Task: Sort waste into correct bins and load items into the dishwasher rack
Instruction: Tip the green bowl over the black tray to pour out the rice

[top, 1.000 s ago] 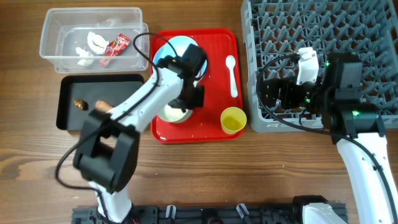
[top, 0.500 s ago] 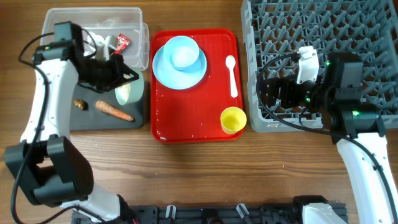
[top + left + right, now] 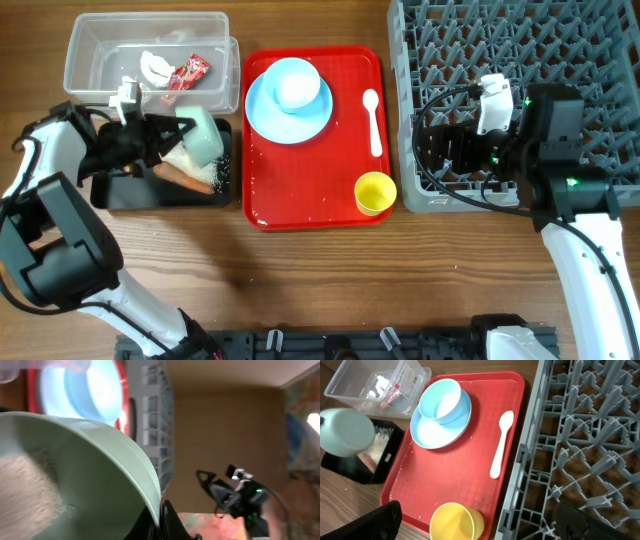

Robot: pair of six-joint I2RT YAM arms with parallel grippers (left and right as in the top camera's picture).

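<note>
My left gripper (image 3: 183,133) is shut on the rim of the pale green bowl (image 3: 204,135) and holds it tipped on its side over the black tray (image 3: 104,190). White rice (image 3: 184,159) lies heaped below it beside the carrot stick (image 3: 188,179). In the left wrist view the fingers (image 3: 167,522) pinch the bowl's rim (image 3: 135,460), with rice (image 3: 25,485) inside. The clear tub (image 3: 95,45) holds the red wrapper (image 3: 192,70) and paper scraps (image 3: 155,66). My right gripper (image 3: 428,150) is open and empty over the rack's (image 3: 520,50) front left corner.
The red serving tray (image 3: 310,190) carries the blue plate (image 3: 272,113) with the blue bowl (image 3: 292,84) on it, the white spoon (image 3: 373,118) and the yellow cup (image 3: 375,192). The right wrist view shows the cup (image 3: 456,522), spoon (image 3: 500,445) and rack (image 3: 590,435).
The left gripper carried the green bowl from the red tray to the black tray, then tipped it; rice now lies on the black tray. The right arm has not moved.
</note>
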